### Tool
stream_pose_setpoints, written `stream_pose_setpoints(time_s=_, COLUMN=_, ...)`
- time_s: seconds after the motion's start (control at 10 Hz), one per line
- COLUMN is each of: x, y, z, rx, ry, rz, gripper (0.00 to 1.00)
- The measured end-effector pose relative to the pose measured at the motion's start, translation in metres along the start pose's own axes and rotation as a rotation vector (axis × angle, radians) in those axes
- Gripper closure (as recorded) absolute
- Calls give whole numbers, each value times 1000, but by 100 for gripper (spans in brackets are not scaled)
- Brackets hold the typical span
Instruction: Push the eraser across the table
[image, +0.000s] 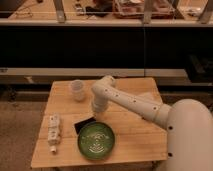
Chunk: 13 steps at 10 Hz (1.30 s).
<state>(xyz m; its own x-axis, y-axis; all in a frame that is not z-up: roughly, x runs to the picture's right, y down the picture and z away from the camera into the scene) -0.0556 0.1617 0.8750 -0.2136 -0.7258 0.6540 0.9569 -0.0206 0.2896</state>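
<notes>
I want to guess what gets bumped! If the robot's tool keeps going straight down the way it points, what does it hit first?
Probably the bare table. The tool points down beside the eraser's far right corner, not clearly over it, though depth is hard to judge.
</notes>
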Motion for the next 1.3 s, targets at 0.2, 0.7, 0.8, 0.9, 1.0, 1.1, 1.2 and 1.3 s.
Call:
stream_pose_setpoints(time_s=0.2, x=-2, y=-22, z=4, rx=10, ry=-13, rz=-52, gripper=95)
stream_pose_setpoints(time_s=0.7, x=-14, y=-59, z=14, rx=38, ry=-63, rz=-139, gripper=95)
stream_pose_setpoints(time_s=0.8, x=-17, y=-68, z=16, rx=45, ry=-73, rz=-162, gripper=95)
stream_pose_setpoints(time_s=0.9, x=-21, y=-76, z=17, rx=50, ry=-83, rz=-186, gripper=95)
stream_pose_setpoints(time_s=1.0, x=-27, y=-86, z=19, rx=51, ry=-93, rz=-216, gripper=95)
stream_pose_setpoints(time_s=1.1, x=-31, y=-91, z=21, rx=46, ry=-101, rz=-237, gripper=95)
stream_pose_setpoints(time_s=1.2, x=-37, y=-100, z=25, rx=35, ry=-112, rz=-274, gripper=95)
stream_pose_setpoints(time_s=1.3, x=-42, y=-106, z=28, rx=27, ry=-120, rz=-298, gripper=95)
